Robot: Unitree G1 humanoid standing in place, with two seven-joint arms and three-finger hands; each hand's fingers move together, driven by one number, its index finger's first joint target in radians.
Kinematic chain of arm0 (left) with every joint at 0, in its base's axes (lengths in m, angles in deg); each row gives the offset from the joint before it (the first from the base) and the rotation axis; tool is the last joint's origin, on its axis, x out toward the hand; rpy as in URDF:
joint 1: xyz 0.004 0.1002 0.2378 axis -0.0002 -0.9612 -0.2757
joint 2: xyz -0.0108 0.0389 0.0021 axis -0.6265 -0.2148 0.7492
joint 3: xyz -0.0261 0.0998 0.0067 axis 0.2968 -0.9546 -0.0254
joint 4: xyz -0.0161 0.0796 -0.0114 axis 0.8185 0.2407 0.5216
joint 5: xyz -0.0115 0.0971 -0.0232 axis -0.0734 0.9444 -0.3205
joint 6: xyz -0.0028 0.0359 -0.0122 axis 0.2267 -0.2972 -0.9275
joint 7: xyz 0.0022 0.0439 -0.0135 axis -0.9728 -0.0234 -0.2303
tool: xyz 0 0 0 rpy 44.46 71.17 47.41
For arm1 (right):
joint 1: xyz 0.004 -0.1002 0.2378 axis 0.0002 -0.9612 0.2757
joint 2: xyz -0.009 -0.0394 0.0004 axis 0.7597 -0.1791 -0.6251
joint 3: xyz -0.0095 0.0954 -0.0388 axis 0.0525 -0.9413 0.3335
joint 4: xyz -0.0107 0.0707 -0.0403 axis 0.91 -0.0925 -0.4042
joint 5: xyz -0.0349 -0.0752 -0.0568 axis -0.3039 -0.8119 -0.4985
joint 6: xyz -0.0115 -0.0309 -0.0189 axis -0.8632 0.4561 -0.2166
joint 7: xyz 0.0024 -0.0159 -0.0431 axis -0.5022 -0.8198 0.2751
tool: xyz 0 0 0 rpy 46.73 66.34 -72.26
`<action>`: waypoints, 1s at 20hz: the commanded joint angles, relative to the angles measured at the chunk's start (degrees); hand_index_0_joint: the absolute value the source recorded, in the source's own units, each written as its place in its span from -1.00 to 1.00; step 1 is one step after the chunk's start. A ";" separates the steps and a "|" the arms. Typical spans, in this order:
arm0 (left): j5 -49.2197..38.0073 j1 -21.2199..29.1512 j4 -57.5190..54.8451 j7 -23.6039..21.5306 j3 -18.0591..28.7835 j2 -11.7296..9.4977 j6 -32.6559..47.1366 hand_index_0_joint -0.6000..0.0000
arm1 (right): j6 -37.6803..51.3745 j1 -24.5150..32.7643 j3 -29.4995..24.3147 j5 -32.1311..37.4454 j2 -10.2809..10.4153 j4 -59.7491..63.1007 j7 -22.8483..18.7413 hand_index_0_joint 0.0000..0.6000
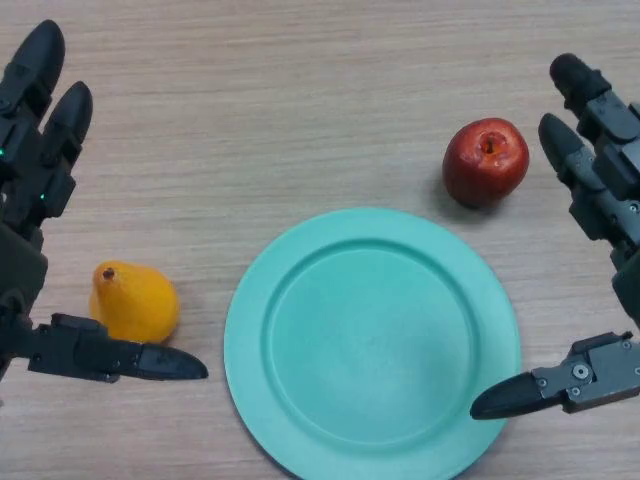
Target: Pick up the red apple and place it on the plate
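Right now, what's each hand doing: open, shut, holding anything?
Left hand: open, empty, beside the yellow pear.
Right hand: open, empty, beside the red apple.

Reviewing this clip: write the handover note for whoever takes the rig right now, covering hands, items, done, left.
Left hand: open, holds nothing, at the table's left edge by the yellow pear.
Right hand: open, empty, just right of the red apple, not touching it.
The apple sits on the table beyond the plate's far right rim. The green plate is bare.
Done: nothing yet.
Left: grasp the apple, likely with the right hand, and set it on the plate.
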 commanded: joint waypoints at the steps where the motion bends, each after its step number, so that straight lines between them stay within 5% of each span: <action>1: 2.15 0.67 -1.30 -0.22 1.20 -1.09 9.71 1.00 | 7.32 2.34 -2.40 1.54 -0.80 -1.39 -1.85 -1.00; 9: 3.85 0.46 0.55 -1.34 -1.39 -0.81 11.70 1.00 | 6.25 13.24 -1.04 -1.23 -1.92 11.23 -3.70 -1.00; 20: 3.34 3.04 2.26 -1.03 -2.26 -2.04 10.41 1.00 | 24.99 33.40 -1.45 -9.38 -3.61 50.97 -10.36 -1.00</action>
